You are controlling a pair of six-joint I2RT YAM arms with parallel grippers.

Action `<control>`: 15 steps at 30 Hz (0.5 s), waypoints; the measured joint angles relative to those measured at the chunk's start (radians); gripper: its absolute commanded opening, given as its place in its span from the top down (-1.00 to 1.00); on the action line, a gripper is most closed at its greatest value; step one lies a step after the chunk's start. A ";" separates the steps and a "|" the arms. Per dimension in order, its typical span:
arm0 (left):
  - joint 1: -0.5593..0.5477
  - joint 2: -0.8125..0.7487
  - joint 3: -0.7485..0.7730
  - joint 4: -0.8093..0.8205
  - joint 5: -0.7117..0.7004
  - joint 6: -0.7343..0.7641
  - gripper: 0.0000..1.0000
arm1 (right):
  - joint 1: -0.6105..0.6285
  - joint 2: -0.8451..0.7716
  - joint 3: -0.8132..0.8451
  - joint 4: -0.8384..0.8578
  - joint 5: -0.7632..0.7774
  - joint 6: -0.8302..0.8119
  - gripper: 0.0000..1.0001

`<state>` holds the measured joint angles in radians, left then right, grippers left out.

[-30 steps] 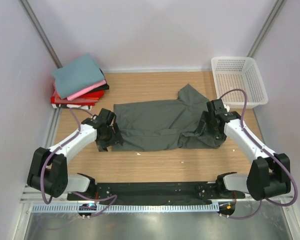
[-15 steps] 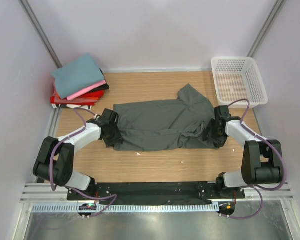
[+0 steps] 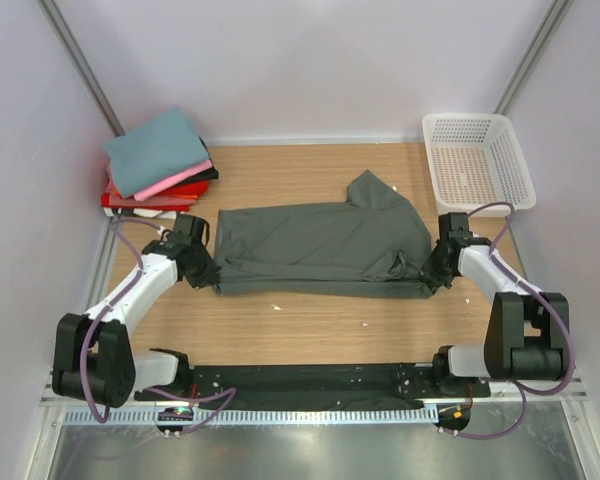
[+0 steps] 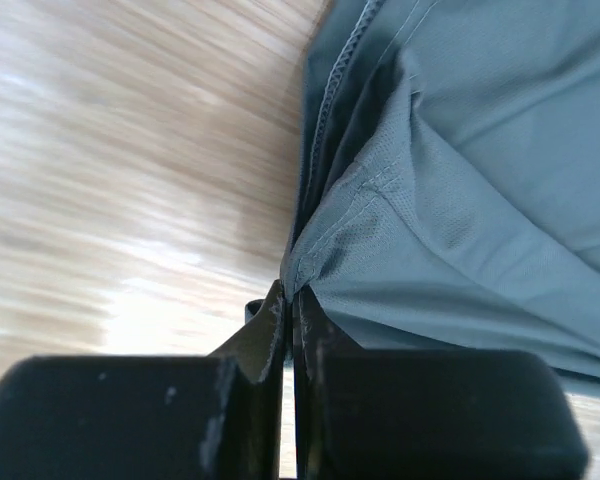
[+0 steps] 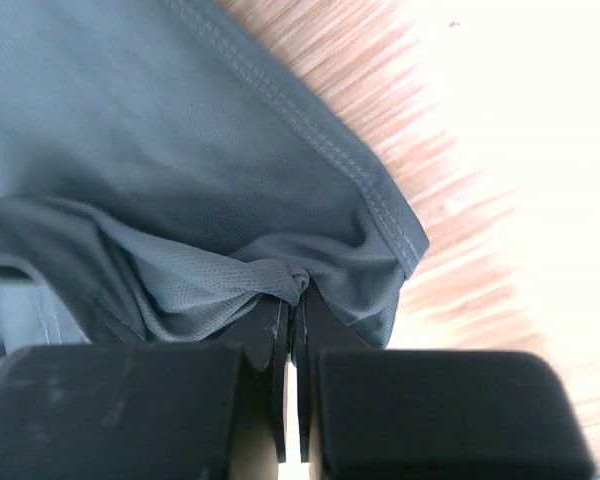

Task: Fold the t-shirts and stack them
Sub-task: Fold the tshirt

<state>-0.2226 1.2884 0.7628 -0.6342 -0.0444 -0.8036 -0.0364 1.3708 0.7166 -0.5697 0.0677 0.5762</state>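
A dark grey-green t-shirt (image 3: 315, 245) lies spread across the middle of the wooden table (image 3: 310, 320), one sleeve pointing to the back right. My left gripper (image 3: 207, 272) is shut on its near left corner, and the wrist view shows the cloth (image 4: 450, 200) pinched between the tips (image 4: 291, 300). At the near right corner my right gripper (image 3: 430, 275) is shut on a bunched fold of the same shirt (image 5: 160, 150), the pinch (image 5: 297, 297) plain in its wrist view. A stack of folded t-shirts (image 3: 158, 163), teal-blue on top over pink, black and red, sits at the back left.
A white plastic lattice basket (image 3: 477, 160) stands at the back right corner. Walls enclose the table on the left, back and right. A black rail with the arm bases (image 3: 310, 380) runs along the near edge.
Both grippers have shut on the shirt's near corners and drawn apart, left leftward and right rightward. The shirt's near edge is now stretched straighter and flatter.
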 measured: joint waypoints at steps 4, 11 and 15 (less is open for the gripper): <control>0.027 -0.048 0.000 -0.050 0.002 0.001 0.85 | 0.002 -0.069 -0.008 -0.026 0.000 0.029 0.93; 0.029 -0.053 0.012 -0.131 0.064 0.030 -0.53 | 0.000 -0.169 -0.002 -0.100 0.002 0.054 -0.73; 0.029 -0.085 0.103 -0.205 0.069 0.081 -0.58 | 0.007 -0.229 0.064 -0.164 0.026 0.044 -0.75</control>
<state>-0.1940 1.2034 0.8661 -0.8391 0.0242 -0.7227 -0.0292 1.1419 0.7807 -0.7341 0.0933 0.6201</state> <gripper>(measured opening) 0.782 0.869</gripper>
